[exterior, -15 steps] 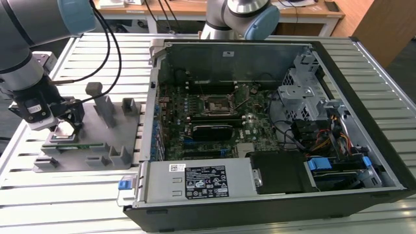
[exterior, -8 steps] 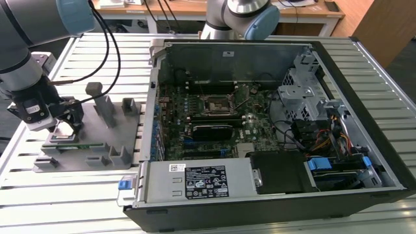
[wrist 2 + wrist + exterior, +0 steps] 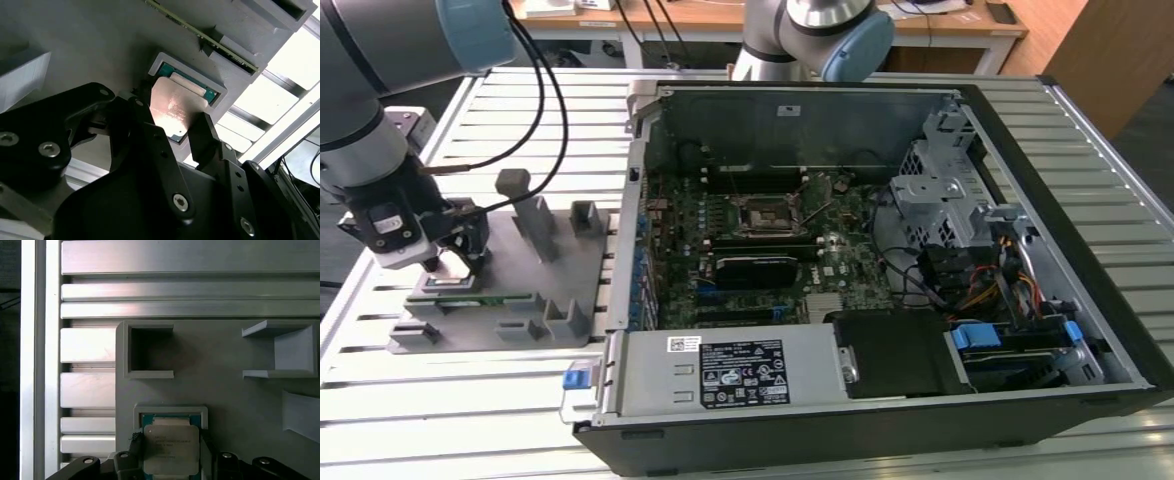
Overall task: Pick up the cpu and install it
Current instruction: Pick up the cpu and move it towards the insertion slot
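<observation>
The cpu (image 3: 169, 447) is a small silvery square chip with a green rim, lying in a framed recess of the grey fixture block (image 3: 520, 300) on the exterior view's left. My gripper (image 3: 448, 264) stands right over it. In both wrist views its black fingers (image 3: 202, 131) stand at two opposite sides of the cpu (image 3: 172, 107), but my gripper (image 3: 170, 120) is not yet shut on it. The square black motherboard socket (image 3: 762, 213) lies in the middle of the open computer case (image 3: 1067, 190), well away from the gripper.
The fixture block carries upright grey posts (image 3: 538, 228) and a green memory stick (image 3: 491, 297) beside the gripper. The case wall (image 3: 635, 200) rises between fixture and motherboard. A second robot arm (image 3: 817, 35) stands behind the case. The table is slatted aluminium (image 3: 85, 345).
</observation>
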`<state>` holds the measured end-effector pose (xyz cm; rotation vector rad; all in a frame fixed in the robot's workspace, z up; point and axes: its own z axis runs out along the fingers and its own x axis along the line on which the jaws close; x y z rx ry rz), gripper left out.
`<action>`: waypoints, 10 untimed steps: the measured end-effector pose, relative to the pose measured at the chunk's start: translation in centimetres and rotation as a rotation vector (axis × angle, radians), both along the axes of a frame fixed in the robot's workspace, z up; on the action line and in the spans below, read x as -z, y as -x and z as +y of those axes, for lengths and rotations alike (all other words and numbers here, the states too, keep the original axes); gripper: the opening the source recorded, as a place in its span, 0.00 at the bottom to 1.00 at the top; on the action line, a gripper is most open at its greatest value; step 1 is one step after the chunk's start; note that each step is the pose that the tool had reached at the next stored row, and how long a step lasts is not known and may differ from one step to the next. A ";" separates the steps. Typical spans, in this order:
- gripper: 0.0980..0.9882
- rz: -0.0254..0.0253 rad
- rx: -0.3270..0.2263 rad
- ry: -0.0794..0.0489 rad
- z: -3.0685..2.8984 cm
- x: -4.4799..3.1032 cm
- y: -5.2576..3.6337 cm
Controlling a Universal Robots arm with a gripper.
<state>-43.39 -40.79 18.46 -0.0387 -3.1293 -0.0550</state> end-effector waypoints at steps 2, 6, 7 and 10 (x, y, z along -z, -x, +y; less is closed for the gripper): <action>0.50 -0.0001 0.000 0.000 0.00 -0.20 0.00; 0.50 0.0001 0.000 0.000 0.00 -0.46 -0.01; 0.50 0.0000 0.000 0.000 0.00 -0.46 -0.01; 0.50 0.0001 0.000 0.000 0.00 -0.48 -0.01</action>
